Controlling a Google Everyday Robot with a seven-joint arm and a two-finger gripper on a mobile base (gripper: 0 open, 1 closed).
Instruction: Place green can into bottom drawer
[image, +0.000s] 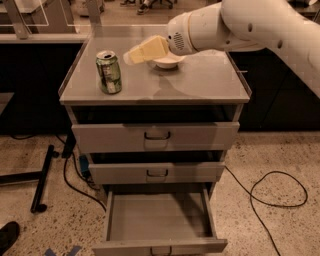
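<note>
My claw (132, 55) hangs over the cabinet top (205, 82), just right of the can (109, 73).
Whether it is open I cannot tell. The can stands upright, apart from it, with the bowl (167, 62) just behind my claw and the bottom drawer (157, 216) pulled out.

No readable text, green can (109, 73) label perhaps lettered, gripper (131, 55) near it

Green can (109, 73) upright — gripper (132, 55) near — drawer (159, 216) open

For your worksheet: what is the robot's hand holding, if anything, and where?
Nothing: the hand hovers over the cabinet top, apart from the green can standing there.
</note>
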